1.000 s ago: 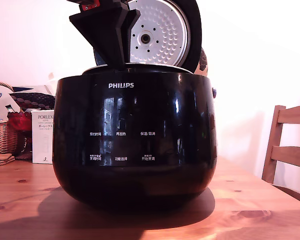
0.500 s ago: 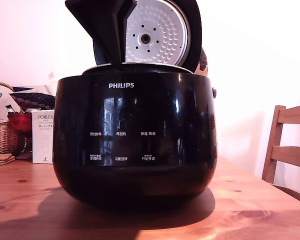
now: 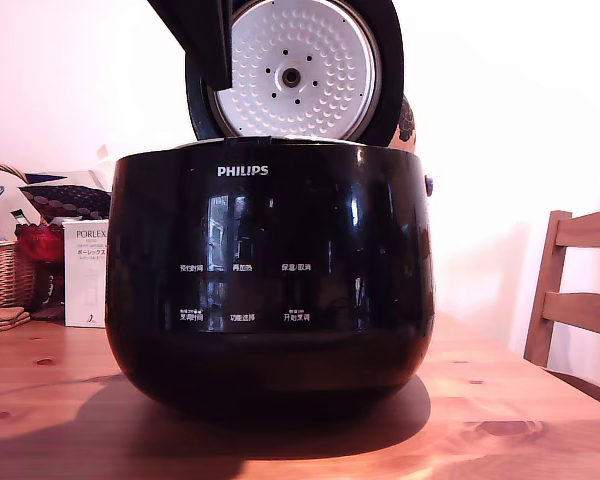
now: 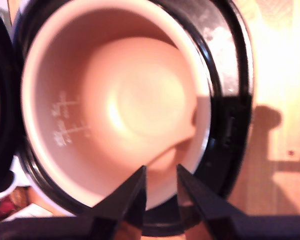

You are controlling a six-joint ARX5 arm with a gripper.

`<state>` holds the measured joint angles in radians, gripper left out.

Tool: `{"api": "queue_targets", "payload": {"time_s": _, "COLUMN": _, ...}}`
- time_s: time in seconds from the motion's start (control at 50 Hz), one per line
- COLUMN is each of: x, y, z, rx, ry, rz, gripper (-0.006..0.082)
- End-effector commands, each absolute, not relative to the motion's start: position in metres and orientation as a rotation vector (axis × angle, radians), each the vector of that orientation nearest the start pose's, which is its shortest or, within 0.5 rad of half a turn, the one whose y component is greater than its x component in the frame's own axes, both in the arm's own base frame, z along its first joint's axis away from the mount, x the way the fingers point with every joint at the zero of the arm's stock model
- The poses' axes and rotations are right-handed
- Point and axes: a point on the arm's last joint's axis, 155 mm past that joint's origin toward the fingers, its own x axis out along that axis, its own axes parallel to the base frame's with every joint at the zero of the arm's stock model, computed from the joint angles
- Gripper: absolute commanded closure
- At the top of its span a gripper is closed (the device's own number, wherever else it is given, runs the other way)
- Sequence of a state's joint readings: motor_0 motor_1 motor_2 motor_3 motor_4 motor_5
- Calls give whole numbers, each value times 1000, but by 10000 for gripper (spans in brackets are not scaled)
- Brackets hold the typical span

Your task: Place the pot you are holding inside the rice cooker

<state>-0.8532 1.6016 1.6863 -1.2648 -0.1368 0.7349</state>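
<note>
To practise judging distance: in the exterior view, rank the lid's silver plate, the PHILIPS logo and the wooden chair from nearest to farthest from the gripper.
Measured from the gripper, at the top of the exterior view:
1. Silver lid plate, right beside it.
2. PHILIPS logo, below, on the rice cooker front.
3. Wooden chair, far off at the view's right edge.

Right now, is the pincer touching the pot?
Apart. The exterior view shows the pincer hanging clear above the cooker, with a gap under its tips. The wrist view shows the pot seated down inside the cooker.
</note>
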Motion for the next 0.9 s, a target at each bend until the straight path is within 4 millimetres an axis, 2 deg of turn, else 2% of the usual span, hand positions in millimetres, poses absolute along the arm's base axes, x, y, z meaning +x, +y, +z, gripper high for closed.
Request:
{"api": "queue_targets", "payload": {"time_s": 0.0, "x": 253, "y": -255, "z": 219, "rx": 1160, "ry": 831, "rz": -1012, "gripper": 643}}
{"api": "queue_targets", "payload": {"time_s": 0.26, "x": 239, "y": -270, "z": 218, "rx": 1058, "ry": 838, "rz": -1100, "gripper": 792}}
{"api": "queue_targets", "payload": {"time_s": 0.48, "x": 237, "y": -293, "z": 226, "rx": 982, "ry": 767, "rz": -1173, "gripper": 791}}
{"api": "queue_targets", "payload": {"time_s": 0.68, "x": 238, "y": -293, "z": 223, "rx": 955, "ry": 782, "rz": -1192, "gripper": 791}}
{"api": "queue_targets", "payload": {"time_s": 0.88, "x": 240, "y": -296, "z": 211, "rx": 955, "ry": 822, "rz": -1202, "gripper": 791}}
